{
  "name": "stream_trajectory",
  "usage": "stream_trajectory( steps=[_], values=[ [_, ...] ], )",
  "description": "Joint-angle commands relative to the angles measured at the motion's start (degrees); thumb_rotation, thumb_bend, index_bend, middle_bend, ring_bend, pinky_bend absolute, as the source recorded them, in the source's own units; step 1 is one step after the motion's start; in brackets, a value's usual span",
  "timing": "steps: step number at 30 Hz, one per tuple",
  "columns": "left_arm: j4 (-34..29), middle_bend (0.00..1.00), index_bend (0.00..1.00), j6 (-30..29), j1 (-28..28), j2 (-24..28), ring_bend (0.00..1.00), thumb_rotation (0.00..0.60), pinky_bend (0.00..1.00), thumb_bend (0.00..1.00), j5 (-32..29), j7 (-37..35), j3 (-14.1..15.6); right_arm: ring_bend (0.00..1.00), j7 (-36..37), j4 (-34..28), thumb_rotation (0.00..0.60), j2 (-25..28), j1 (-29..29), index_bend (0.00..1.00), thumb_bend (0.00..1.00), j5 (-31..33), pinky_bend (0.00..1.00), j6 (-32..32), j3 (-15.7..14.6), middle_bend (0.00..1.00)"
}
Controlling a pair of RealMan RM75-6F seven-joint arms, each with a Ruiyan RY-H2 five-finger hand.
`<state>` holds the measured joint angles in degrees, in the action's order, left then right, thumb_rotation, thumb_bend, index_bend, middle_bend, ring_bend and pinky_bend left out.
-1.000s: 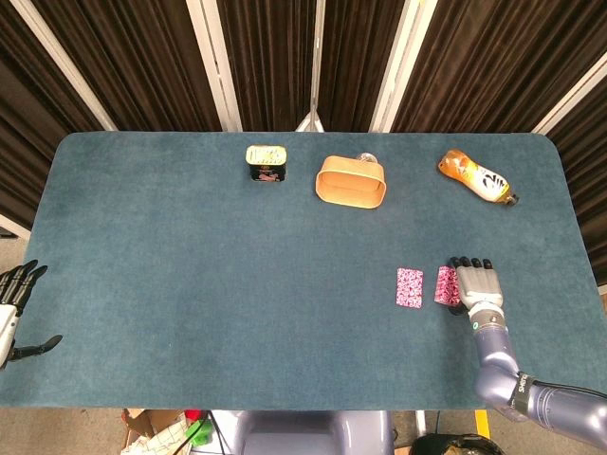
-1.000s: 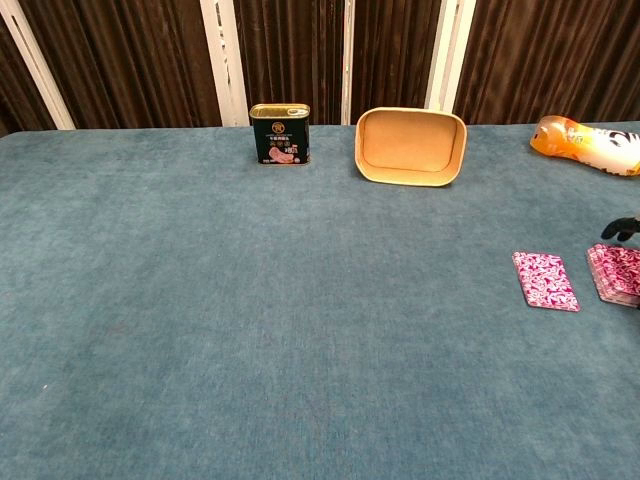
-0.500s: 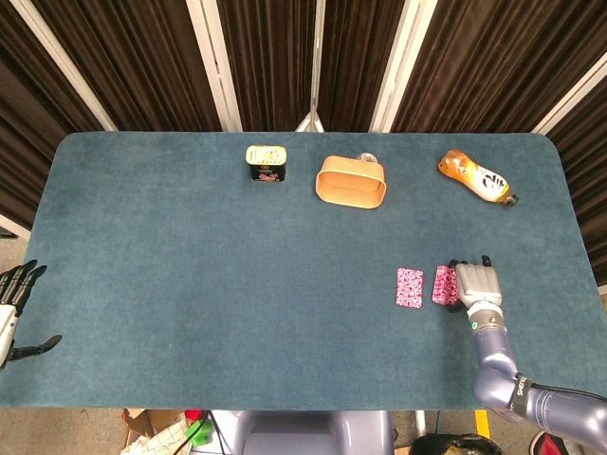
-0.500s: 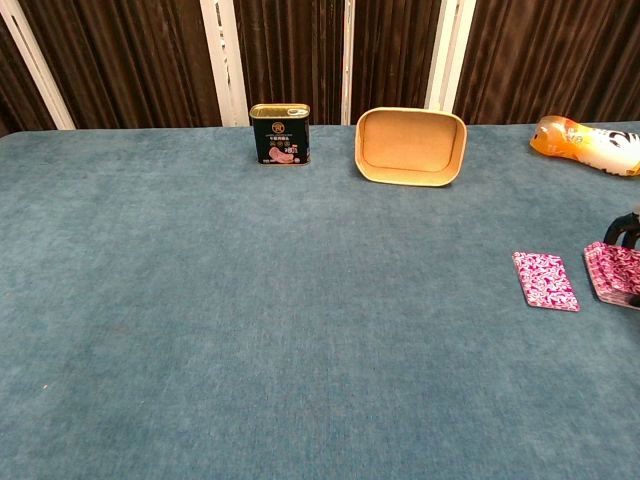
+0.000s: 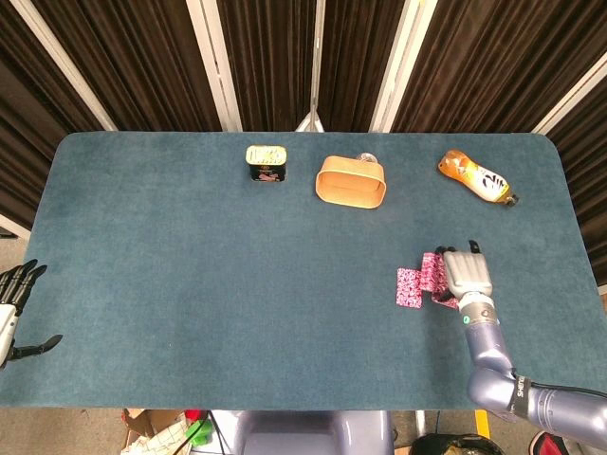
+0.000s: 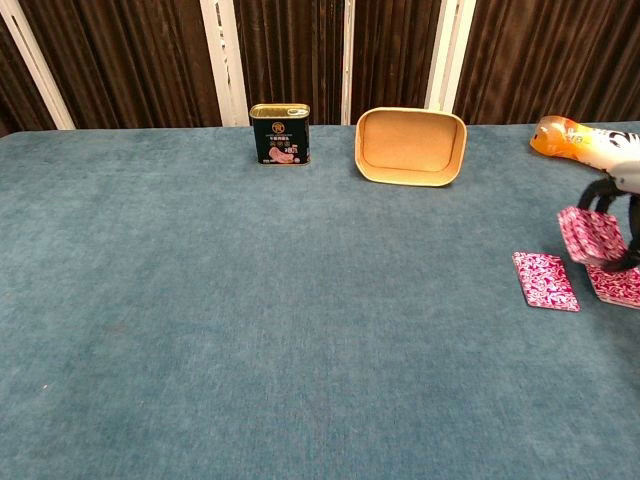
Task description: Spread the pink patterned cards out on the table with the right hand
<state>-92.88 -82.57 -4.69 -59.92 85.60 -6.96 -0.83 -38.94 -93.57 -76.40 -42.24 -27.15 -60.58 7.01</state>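
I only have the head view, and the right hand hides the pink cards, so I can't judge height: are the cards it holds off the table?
Observer: Yes. In the chest view the right hand holds a tilted bunch of cards clear of the table.
Operator: Does it hold the whole stack?
Observer: No. A few other cards lie flat on the table below the hand, cut off by the picture's right edge.
Operator: Is the single card touching either lot?
Observer: No. The single card lies flat, with bare table between it and the others.
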Motion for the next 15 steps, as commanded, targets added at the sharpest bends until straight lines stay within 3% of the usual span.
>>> stream_trajectory(
  steps=[1,8,15],
  values=[
    [0.0,0.0,0.0,0.1,-0.1,0.0,0.0,0.6,0.0,0.02,0.0,-0.1,0.0,0.45,-2.7,-2.4,0.6,-0.1,-2.0,0.48,0.25,1.3,0.0,-1.7,1.2,0.47],
    [-0.1,0.0,0.0,0.5,-0.2,0.3,0.0,0.6,0.0,0.02,0.0,-1.1,0.1,0.45,-10.3,-5.8,0.6,-4.7,-7.7,0.48,0.25,4.8,0.0,-5.6,3.5,0.47],
    [-0.4,0.0,0.0,1.5,-0.4,0.9,0.0,0.6,0.0,0.02,-0.4,-2.9,0.2,0.45,-16.2,-5.0,0.6,-11.9,-13.1,0.48,0.25,8.4,0.0,-8.1,5.5,0.47]
  ],
)
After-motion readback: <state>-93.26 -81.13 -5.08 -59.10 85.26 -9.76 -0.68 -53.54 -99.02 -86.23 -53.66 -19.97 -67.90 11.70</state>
